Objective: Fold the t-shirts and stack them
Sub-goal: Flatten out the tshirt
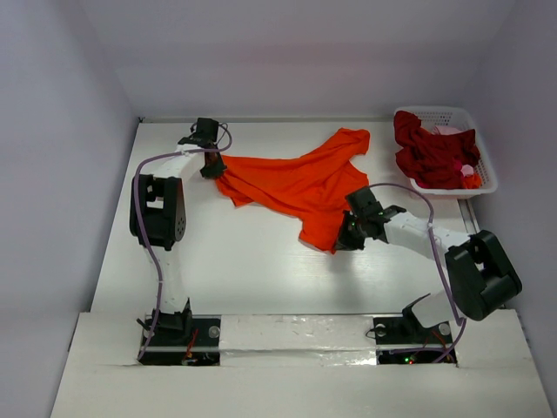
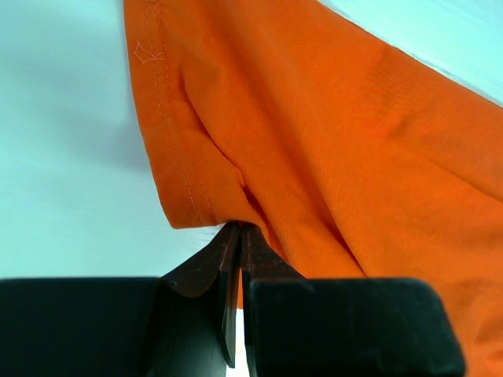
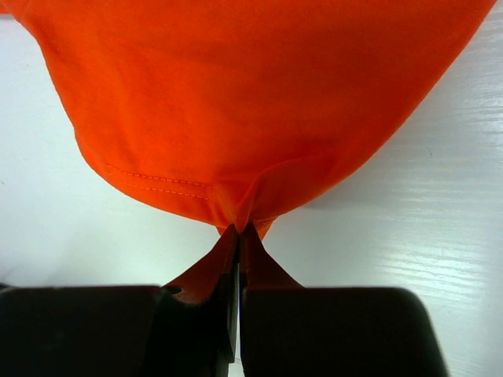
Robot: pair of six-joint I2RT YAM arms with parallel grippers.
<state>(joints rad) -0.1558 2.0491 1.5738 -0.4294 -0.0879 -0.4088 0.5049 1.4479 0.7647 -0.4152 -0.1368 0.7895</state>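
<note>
While left gripper (image 2: 238,229) and right gripper (image 3: 238,228) pinch orange t-shirt (image 1: 300,185), sleeves indistinct

The overhead view is bright and evenly lit, seemingly from above. The white bench (image 1: 261,270) is nearly washed out, shadows under the arms are short and faint, small glints speckle its near edge, and the walls take a violet cast. Both wrist views are sharp on the orange t-shirt (image 2: 354,157), with the stitching crisp. The left tool (image 2: 238,232) and right tool (image 3: 238,232) are dark, underexposed and slightly soft, and the left wrist view tints the bench cyan.
</note>
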